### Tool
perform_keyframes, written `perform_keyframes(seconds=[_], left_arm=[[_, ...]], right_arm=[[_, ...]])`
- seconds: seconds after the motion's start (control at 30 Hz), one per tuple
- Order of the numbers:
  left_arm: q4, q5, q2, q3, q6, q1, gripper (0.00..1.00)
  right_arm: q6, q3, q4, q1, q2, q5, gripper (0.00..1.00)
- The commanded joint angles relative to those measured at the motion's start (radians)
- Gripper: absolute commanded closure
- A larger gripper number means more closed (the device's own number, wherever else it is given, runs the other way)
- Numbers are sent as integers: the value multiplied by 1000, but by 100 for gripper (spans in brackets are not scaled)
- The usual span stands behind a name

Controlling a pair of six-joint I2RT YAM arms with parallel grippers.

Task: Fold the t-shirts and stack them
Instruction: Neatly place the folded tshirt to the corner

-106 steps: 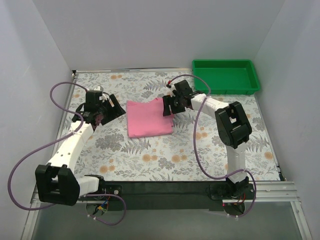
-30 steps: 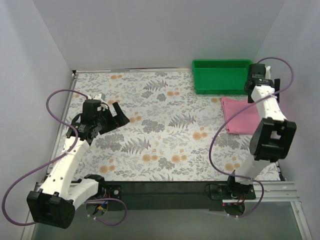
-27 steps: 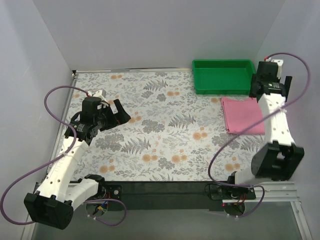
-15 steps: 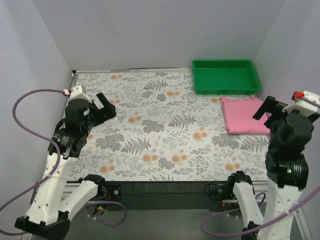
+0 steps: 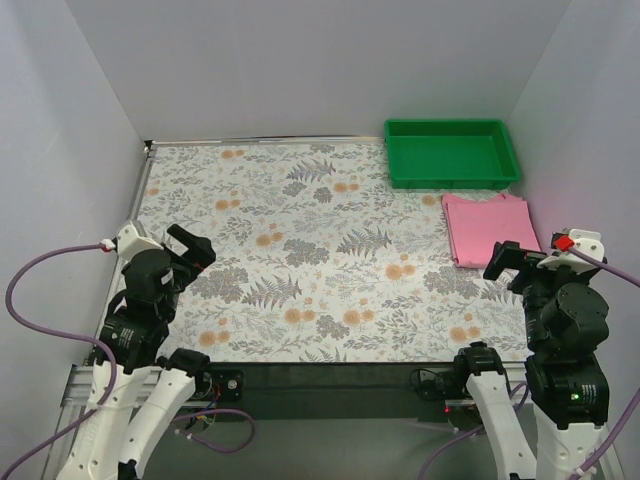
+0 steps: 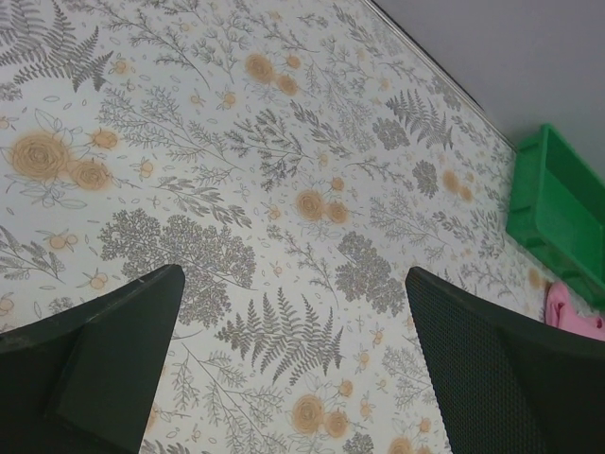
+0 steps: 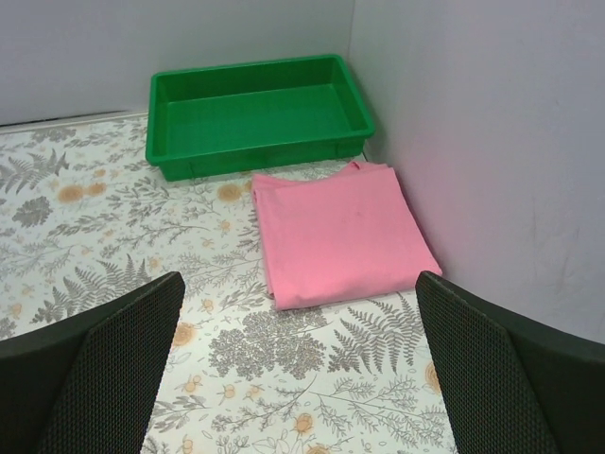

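Observation:
One pink t-shirt [image 5: 488,230] lies folded flat on the floral table by the right wall, just in front of the green tray [image 5: 452,152]. It also shows in the right wrist view [image 7: 340,232] and as a sliver in the left wrist view [image 6: 573,314]. My right gripper [image 5: 515,262] is open and empty, raised near the table's front right, short of the shirt; in its wrist view [image 7: 298,378] the jaws stand wide apart. My left gripper [image 5: 190,247] is open and empty over the front left; in its wrist view [image 6: 293,378] only tablecloth lies between the jaws.
The green tray is empty and stands at the back right [image 7: 255,109], also visible in the left wrist view [image 6: 558,213]. White walls close the table on the left, back and right. The floral tablecloth [image 5: 320,250] covers the table.
The right gripper moved the folded shirt from mid-table to the right wall and let go. Both arms then drew back toward the near edge and rose, both open.

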Motion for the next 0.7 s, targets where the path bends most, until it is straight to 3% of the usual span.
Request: perform_keyframes(seconds=[0.0, 0.13, 0.67], left_arm=[[87, -46, -62, -62, -94, -1, 2], [210, -10, -95, -117, -91, -1, 2], [331, -6, -27, -125, -34, 1, 2]], right_arm=[[-76, 0, 91, 24, -1, -40, 2], [-108, -16, 115, 35, -11, -68, 2], [-104, -60, 149, 39, -10, -102, 2]])
